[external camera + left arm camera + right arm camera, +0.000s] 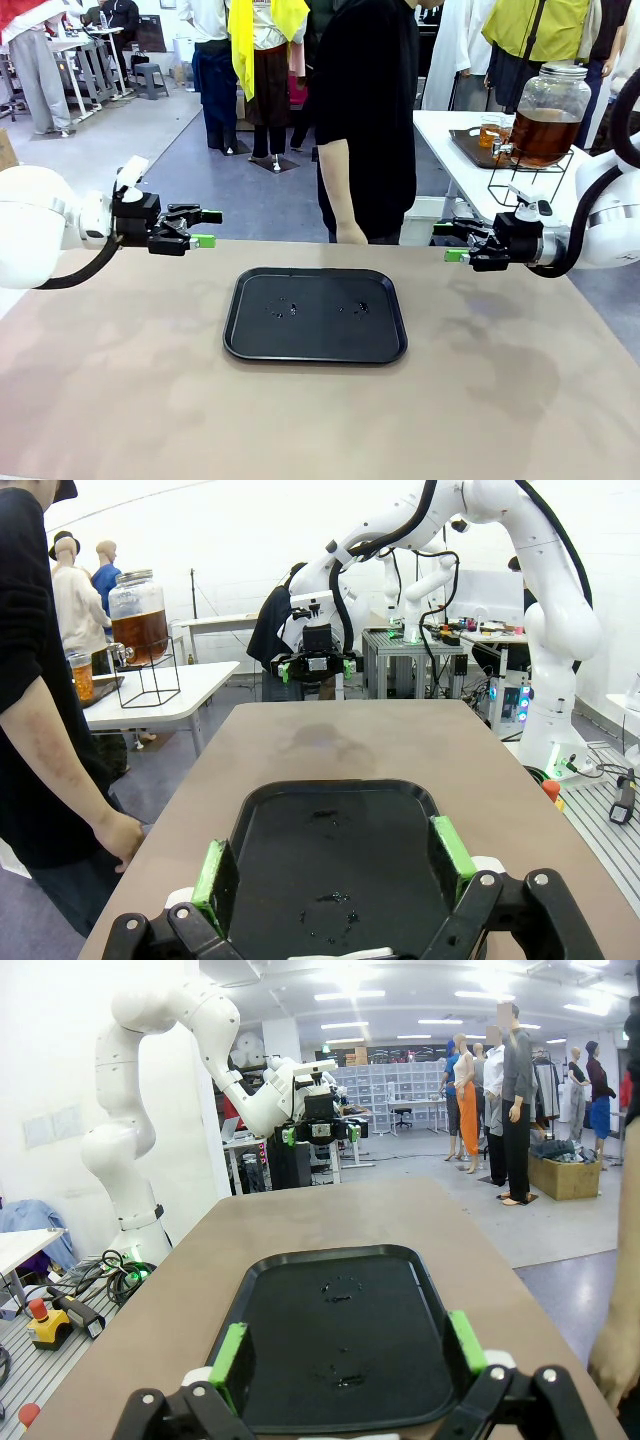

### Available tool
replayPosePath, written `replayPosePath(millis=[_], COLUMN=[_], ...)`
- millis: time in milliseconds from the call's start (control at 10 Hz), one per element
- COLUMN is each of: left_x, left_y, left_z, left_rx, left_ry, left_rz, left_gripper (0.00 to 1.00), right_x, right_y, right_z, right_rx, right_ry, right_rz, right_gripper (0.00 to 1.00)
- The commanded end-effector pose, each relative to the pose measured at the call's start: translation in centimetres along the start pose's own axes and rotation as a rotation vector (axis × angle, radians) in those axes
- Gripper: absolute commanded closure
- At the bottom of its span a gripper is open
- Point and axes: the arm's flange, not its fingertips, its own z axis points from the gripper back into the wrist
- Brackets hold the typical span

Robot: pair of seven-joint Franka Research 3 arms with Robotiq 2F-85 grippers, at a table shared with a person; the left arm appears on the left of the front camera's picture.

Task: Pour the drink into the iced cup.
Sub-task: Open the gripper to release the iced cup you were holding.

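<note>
A: You see the left hand [208, 228] at the left side of the brown desk [120, 360], above its far edge. Its two green-padded fingers [213, 872] stand apart and nothing is between them. It is released.

B: And the right hand [452, 242]?

A: It is the same on your right side. The fingers are spread wide and they hold nothing. Both hands point toward the middle, facing each other across the desk, and each one is well apart from the tray.

B: What lies on the desk?

A: You have a black rectangular plastic tray with rounded corners [250, 345] in the middle, between the two hands. On its surface there are some small wet spots [281, 308], in two little groups.

B: Where is the drink?

A: You find a large glass jar with brown drink [549, 113] on a black wire stand [512, 182], on the white side table [440, 125] behind the right arm. Beside it a small glass cup with amber liquid [491, 130] sits on a dark tray. I cannot tell if it has ice.

B: And the person?

A: A person in a black shirt [365, 110] stands at the far side, with one hand [350, 234] at the edge of the desk.
</note>
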Motion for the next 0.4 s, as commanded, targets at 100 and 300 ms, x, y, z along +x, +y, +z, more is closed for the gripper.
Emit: replayPosePath(millis=[100,300], left_x=[0.16,0.16], left_y=[0.1,0.1], left_z=[-0.19,-0.19], left_rx=[0.014,0.014], left_ry=[-0.004,-0.004], left_rz=[0.0,0.0], left_gripper=[0.0,0.0], right_x=[0.29,0.29], right_y=[0.05,0.05], right_z=[0.01,0.01], right_rx=[0.002,0.002], right_ry=[-0.004,-0.004], right_rz=[0.005,0.005], right_gripper=[0.0,0.0])
